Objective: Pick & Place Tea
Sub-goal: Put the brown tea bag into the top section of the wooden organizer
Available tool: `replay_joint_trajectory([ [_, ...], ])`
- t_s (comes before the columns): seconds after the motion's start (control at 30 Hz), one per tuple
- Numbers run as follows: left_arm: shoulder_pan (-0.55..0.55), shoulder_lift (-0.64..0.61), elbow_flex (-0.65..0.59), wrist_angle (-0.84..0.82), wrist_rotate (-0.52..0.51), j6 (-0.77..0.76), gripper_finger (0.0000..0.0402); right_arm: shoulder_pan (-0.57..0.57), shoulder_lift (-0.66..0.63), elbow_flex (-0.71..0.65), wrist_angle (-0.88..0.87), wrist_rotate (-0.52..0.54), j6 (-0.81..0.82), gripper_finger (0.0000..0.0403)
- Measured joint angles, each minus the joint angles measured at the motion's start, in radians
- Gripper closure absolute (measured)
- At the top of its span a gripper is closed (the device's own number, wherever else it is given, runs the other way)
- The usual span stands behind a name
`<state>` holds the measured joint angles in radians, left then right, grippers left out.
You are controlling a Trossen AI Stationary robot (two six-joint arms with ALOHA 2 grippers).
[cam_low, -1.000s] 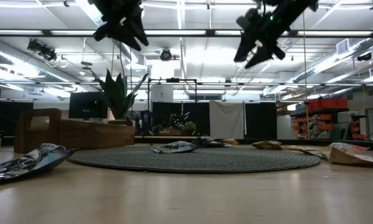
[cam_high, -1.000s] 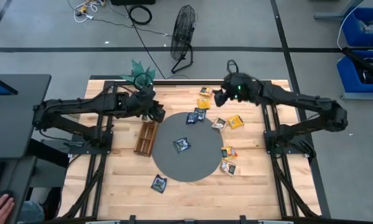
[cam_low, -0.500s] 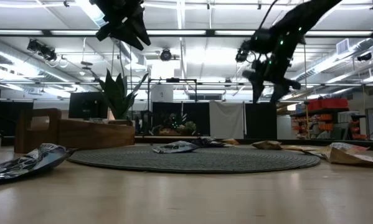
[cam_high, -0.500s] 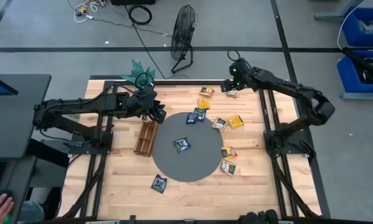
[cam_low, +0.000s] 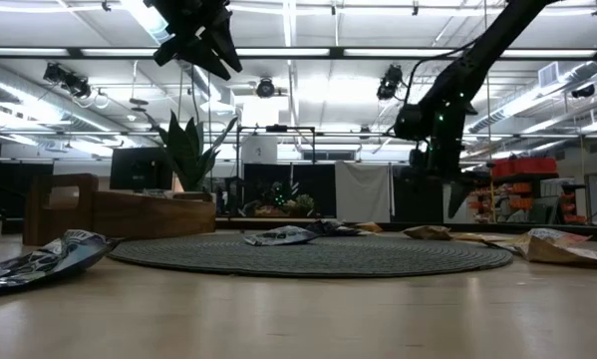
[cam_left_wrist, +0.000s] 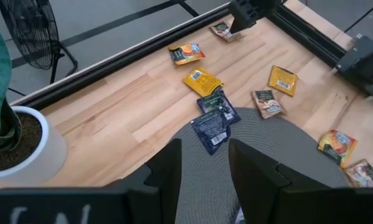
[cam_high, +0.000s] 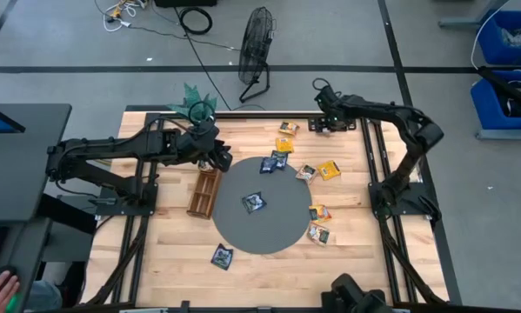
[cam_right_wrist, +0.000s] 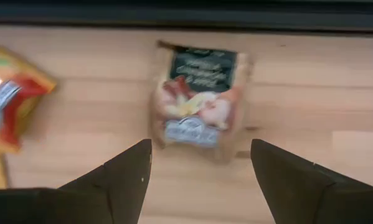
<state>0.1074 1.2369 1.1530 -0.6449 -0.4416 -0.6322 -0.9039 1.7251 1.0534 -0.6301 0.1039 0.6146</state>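
1. Pale tan, with a dark label band: that is the sachet (cam_high: 322, 128) I am after in the high view. It lies at the desk's (cam_high: 269, 261) far edge, and my right gripper (cam_high: 321, 120) has swung out from above the yellow sachets near the mat (cam_high: 262, 204) to hang over it within the last second. The rest of the tea lies scattered on and around the mat. The left gripper (cam_high: 215, 155) waits by the wooden tray (cam_high: 204, 191).
2. Low view: the right gripper (cam_low: 455, 194) has dropped from ceiling height to just above the desk, fingers pointing down. The left gripper (cam_low: 200, 45) stays high, unmoved.
3. Left wrist view: my left fingers (cam_left_wrist: 251, 171) stand partly apart with nothing between them, above the mat's edge.
4. Right wrist view: the right fingers (cam_right_wrist: 127, 171) are spread wide, straddling the tan sachet (cam_right_wrist: 195, 102), not touching it. I judge the approach done; what remains is to descend, pinch and lift this flat packet.
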Motion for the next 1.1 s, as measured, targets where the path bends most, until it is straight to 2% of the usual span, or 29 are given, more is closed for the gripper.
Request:
replay_joint_trajectory([
  [0.3, 0.0, 0.0, 0.0, 0.0, 0.0, -0.011, 0.0266, -0.065, 0.048, 0.0, 0.018, -0.073, 0.007, 0.013],
  [0.53, 0.0, 0.0, 0.0, -0.001, 0.0, -0.01, 0.0266, -0.066, 0.092, 0.0, 0.059, -0.1, 0.014, 0.017],
  [0.73, 0.0, 0.0, 0.0, -0.001, 0.002, -0.011, 0.0266, -0.061, 0.102, 0.002, 0.081, -0.102, 0.004, 0.0235],
  [1.0, 0.0, 0.0, 0.0, -0.001, 0.002, -0.01, 0.0266, -0.04, 0.088, 0.0, 0.083, -0.109, -0.056, 0.0381],
  [1.1, 0.002, 0.0, 0.0, -0.001, 0.002, -0.01, 0.0266, -0.021, 0.06, -0.003, 0.079, -0.095, -0.073, 0.0389],
])
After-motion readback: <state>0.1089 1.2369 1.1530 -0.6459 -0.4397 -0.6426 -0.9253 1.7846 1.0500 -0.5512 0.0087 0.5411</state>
